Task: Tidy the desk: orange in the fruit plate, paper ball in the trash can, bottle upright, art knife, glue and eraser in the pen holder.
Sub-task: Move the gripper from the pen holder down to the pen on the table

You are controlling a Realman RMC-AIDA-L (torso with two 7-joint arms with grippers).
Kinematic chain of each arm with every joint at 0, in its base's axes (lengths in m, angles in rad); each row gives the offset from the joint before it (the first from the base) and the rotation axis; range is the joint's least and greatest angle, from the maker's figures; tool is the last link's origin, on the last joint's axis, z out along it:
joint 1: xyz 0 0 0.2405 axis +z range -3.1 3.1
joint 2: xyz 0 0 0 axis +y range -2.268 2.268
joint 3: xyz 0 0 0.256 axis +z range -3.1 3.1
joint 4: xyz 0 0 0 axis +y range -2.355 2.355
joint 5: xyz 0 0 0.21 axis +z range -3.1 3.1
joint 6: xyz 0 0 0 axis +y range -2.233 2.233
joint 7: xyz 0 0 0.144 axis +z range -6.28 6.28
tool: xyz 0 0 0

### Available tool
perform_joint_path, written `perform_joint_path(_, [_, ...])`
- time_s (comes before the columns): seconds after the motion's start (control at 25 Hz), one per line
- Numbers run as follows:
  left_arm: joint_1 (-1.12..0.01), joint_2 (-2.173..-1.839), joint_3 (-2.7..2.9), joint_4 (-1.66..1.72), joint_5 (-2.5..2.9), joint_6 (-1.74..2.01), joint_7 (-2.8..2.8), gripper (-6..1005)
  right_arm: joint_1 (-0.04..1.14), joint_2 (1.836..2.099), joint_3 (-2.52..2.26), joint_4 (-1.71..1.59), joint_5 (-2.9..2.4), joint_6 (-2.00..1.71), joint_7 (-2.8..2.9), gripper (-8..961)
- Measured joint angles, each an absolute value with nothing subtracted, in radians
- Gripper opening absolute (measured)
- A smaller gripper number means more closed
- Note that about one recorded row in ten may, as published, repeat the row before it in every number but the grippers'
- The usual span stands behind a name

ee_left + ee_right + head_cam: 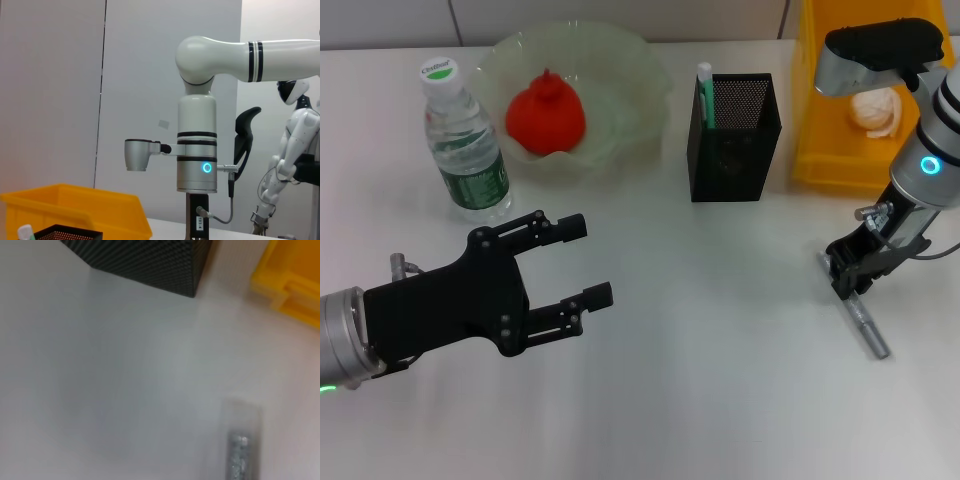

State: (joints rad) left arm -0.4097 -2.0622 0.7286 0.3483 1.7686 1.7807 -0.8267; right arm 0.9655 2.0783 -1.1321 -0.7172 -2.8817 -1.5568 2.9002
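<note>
The orange (545,115) lies in the fruit plate (625,60). The bottle (465,140) stands upright to the plate's left. The paper ball (875,110) lies in the yellow trash can (820,130). The pen holder (733,130) holds a green-and-white glue stick (705,95). A silver art knife (868,328) lies on the table at the right, also in the right wrist view (242,445). My right gripper (850,275) is down at the knife's far end. My left gripper (592,260) is open and empty above the table at the front left. The eraser is out of view.
The white table (700,350) spreads between the two grippers. The left wrist view shows the right arm (197,150) upright behind the trash can (75,205) and the pen holder's rim (65,232). The right wrist view shows the pen holder (150,260) and the trash can's corner (295,275).
</note>
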Motion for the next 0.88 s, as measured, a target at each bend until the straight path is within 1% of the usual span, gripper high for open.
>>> perform_joint_path(0.08, [-0.41, -2.062, 0.729, 0.348, 1.769, 1.781, -0.824, 739, 0.966, 2.078, -1.132, -0.718, -2.882, -1.558, 2.893, 267])
perform_joint_path(0.16, [-0.41, -2.062, 0.729, 0.348, 1.769, 1.782, -0.819, 739, 0.97, 2.077, -1.132, -0.713, -2.882, -1.559, 2.885, 134])
perform_joint_path(0.56, [-0.409, -2.063, 0.725, 0.348, 1.768, 1.79, -0.818, 738, 0.974, 2.078, -1.157, -0.71, -2.888, -1.56, 2.878, 129])
perform_joint_path(0.84, [-0.41, -2.062, 0.723, 0.348, 1.768, 1.79, -0.818, 738, 0.974, 2.08, -1.16, -0.706, -2.885, -1.56, 2.877, 149])
perform_joint_path(0.88, [-0.41, -2.062, 0.722, 0.348, 1.768, 1.79, -0.818, 738, 0.974, 2.08, -1.162, -0.704, -2.885, -1.56, 2.877, 175])
